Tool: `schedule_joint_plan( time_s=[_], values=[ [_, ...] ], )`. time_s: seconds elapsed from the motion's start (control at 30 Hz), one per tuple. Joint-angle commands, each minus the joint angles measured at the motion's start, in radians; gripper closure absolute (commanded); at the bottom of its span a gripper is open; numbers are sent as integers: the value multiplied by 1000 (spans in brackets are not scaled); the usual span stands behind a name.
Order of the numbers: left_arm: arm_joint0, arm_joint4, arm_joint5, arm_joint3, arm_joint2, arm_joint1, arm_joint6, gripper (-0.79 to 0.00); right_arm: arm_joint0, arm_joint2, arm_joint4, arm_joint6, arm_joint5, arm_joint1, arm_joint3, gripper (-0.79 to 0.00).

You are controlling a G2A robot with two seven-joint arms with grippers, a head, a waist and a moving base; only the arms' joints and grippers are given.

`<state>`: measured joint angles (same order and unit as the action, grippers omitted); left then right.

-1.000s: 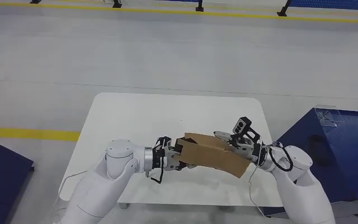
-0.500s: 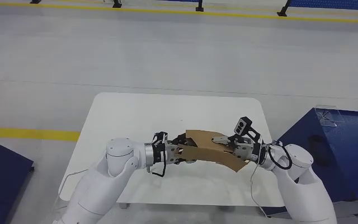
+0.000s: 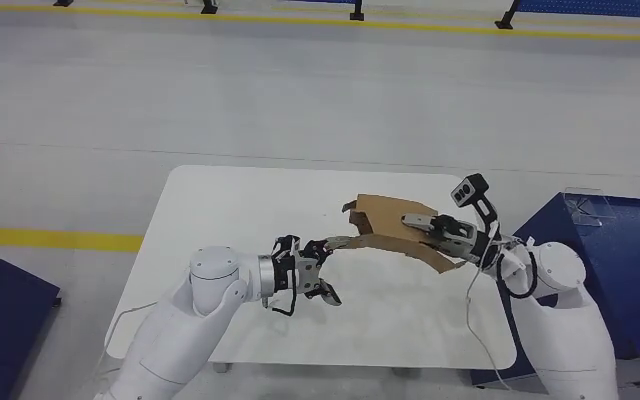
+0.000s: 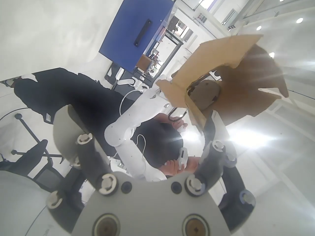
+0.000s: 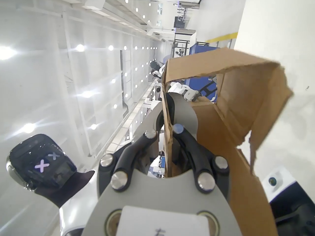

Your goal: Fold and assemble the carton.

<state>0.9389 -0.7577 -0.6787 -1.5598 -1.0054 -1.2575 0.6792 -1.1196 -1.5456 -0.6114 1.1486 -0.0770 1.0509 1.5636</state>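
Note:
The brown carton [image 3: 385, 218] is half opened and hangs above the right half of the white table [image 3: 220, 220]. My right gripper [image 3: 428, 226] is shut on one of its walls from the right side. In the right wrist view the cardboard wall stands between the two fingers of the right gripper [image 5: 168, 116], and the carton [image 5: 246, 94] opens beyond them. My left gripper [image 3: 338, 270] sits open just left of the carton, high over the table. In the left wrist view the carton [image 4: 209, 60] hangs beyond the spread fingers [image 4: 211, 133], one flap edge close to a fingertip.
A blue cabinet [image 3: 580, 240] stands off the table's right edge. The table's left half and back are bare white surface. A yellow floor line [image 3: 70, 240] runs on the left.
My left gripper has let go of the carton's left end and opened. My right gripper has carried the carton up and toward the back right, away from the left one.

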Motion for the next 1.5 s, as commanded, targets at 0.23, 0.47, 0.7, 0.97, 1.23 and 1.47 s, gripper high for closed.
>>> schedule_joint_plan(
  time_s=[0.23, 0.47, 0.7, 0.97, 1.23, 1.47],
  values=[
    [0, 0, 0, 0, 0, 0, 0, -785, 3, 11, 25, -4, 19, -1, -4, 0],
    [26, -22, -3, -56, -85, 10, -108, -785, 25, 23, 42, 50, 53, -7, -21, 0],
    [24, 120, -109, -176, -99, 30, -191, -785, 36, 34, 105, 97, 88, -17, -49, 0],
    [-10, 306, -175, -242, 19, 38, -183, -785, 49, 46, 79, 160, 55, -24, -82, 0],
    [-51, 255, -186, -194, 47, 20, -225, -785, 63, 49, 69, 174, 54, -31, -99, 0],
    [-68, 244, -170, -213, 85, 8, -233, -785, 75, 62, 109, 172, 55, -38, -106, 0]
  ],
)
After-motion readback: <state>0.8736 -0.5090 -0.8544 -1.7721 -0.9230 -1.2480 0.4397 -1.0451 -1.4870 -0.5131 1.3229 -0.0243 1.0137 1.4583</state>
